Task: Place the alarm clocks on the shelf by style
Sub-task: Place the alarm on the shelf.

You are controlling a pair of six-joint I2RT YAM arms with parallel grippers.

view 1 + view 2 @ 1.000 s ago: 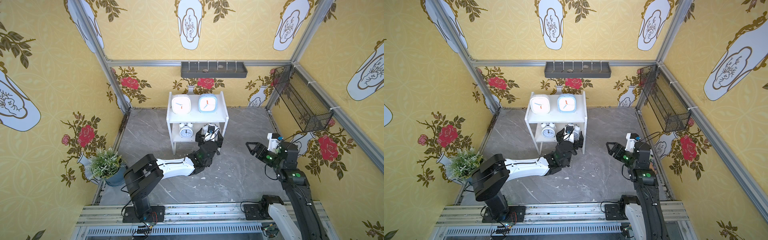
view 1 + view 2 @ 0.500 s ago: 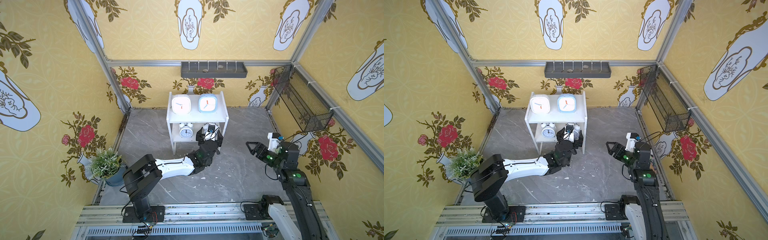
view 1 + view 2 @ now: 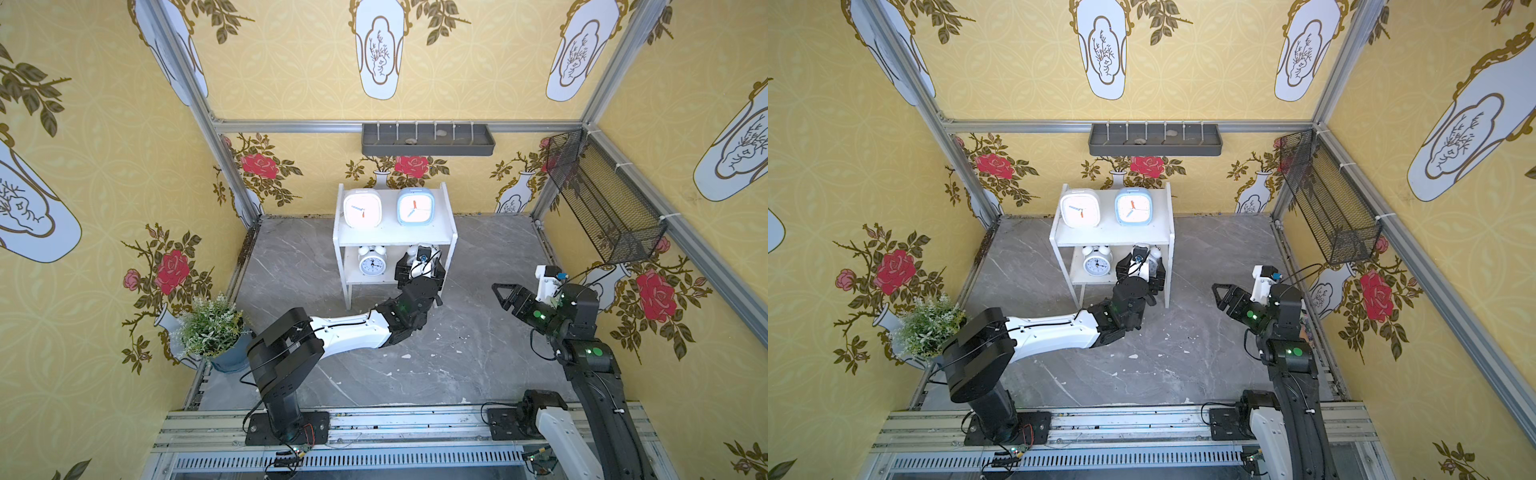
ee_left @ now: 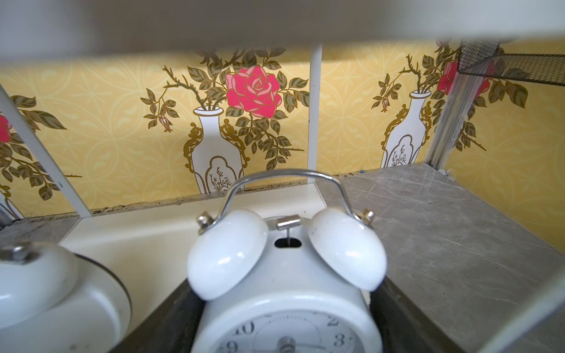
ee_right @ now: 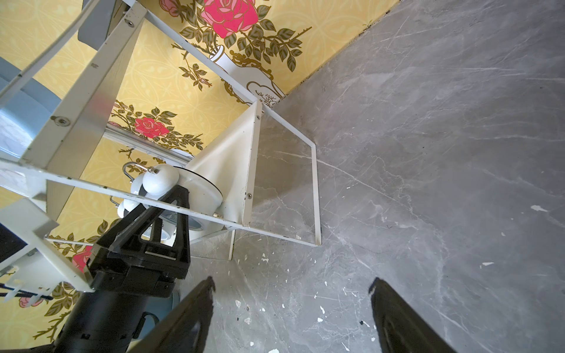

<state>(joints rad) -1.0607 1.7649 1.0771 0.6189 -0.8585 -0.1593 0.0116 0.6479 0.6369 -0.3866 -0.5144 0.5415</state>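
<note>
The white two-tier shelf stands against the back wall. Its top tier carries a white rounded-square alarm clock and a light blue one. One white twin-bell clock stands on the lower tier, facing front. Beside it is a second twin-bell clock, upright on the same tier. My left gripper reaches under the top tier, its black fingers pressed against that clock's sides. Over the floor to the right, my right gripper hangs open with nothing in it.
A potted plant sits at the left wall near the left arm's base. A grey wall tray hangs above the shelf, and a black mesh basket is on the right wall. The marble floor carries white flecks.
The left jaws have narrowed around the second twin-bell clock on the lower tier. Neither arm has shifted noticeably.
</note>
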